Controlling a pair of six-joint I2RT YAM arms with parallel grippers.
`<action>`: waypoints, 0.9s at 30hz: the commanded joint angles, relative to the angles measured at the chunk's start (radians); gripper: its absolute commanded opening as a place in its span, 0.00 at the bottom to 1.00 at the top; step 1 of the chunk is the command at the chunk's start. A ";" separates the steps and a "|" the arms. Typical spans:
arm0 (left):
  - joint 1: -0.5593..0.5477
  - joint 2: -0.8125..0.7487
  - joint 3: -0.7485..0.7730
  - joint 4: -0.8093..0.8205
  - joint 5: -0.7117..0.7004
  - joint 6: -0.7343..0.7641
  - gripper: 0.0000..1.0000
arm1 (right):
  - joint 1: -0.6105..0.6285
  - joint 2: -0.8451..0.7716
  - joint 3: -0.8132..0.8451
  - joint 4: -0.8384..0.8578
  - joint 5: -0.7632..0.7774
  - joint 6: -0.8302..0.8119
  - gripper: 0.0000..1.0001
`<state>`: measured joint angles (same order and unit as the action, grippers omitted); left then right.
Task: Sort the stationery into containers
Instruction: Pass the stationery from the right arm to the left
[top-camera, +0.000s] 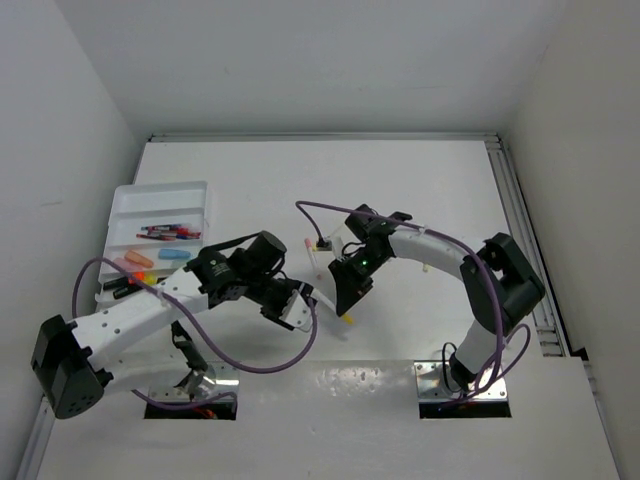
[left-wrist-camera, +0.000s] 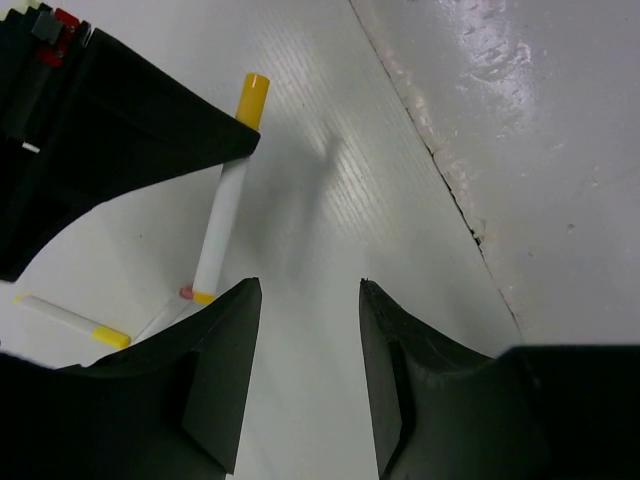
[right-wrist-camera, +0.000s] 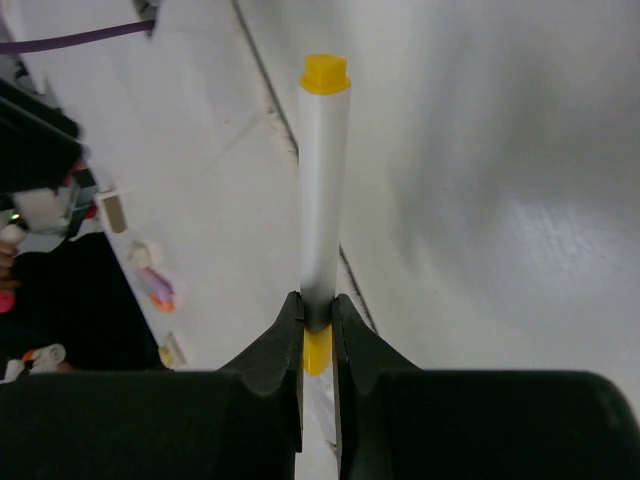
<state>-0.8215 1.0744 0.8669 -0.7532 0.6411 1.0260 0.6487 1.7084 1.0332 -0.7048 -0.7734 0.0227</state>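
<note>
My right gripper (right-wrist-camera: 318, 305) is shut on a white pen with yellow ends (right-wrist-camera: 323, 190), pinched near its lower end. From above, that gripper (top-camera: 350, 298) hangs over the table's middle, with the pen's yellow tip (top-camera: 347, 318) poking out below it. Just to its left, my left gripper (top-camera: 296, 303) stands open with nothing between its fingers (left-wrist-camera: 225, 340); the held pen (left-wrist-camera: 222, 215) shows ahead of it. The white divided tray (top-camera: 160, 190) sits at the far left and holds red and black pens (top-camera: 168, 232), a blue highlighter (top-camera: 173, 254) and an orange one (top-camera: 135, 262).
Loose on the table lie another white pen with a yellow end (left-wrist-camera: 70, 320) and a pink-tipped one (left-wrist-camera: 185, 293). A purple cable (top-camera: 320, 215) loops between the arms. A seam in the table surface (left-wrist-camera: 440, 160) runs past the left gripper. Metal base plates (top-camera: 460, 385) sit at the near edge.
</note>
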 joint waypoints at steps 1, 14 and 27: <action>-0.054 0.030 0.043 0.120 -0.055 -0.107 0.50 | 0.005 -0.030 0.048 -0.047 -0.156 -0.015 0.00; -0.149 0.116 0.084 0.212 -0.179 -0.169 0.55 | 0.020 -0.035 0.097 -0.068 -0.251 0.010 0.00; -0.163 0.145 0.096 0.149 -0.143 -0.122 0.18 | 0.029 -0.047 0.146 -0.101 -0.277 0.016 0.00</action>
<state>-0.9825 1.2213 0.9245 -0.5873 0.4679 0.8970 0.6708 1.7042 1.1355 -0.8104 -1.0058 0.0387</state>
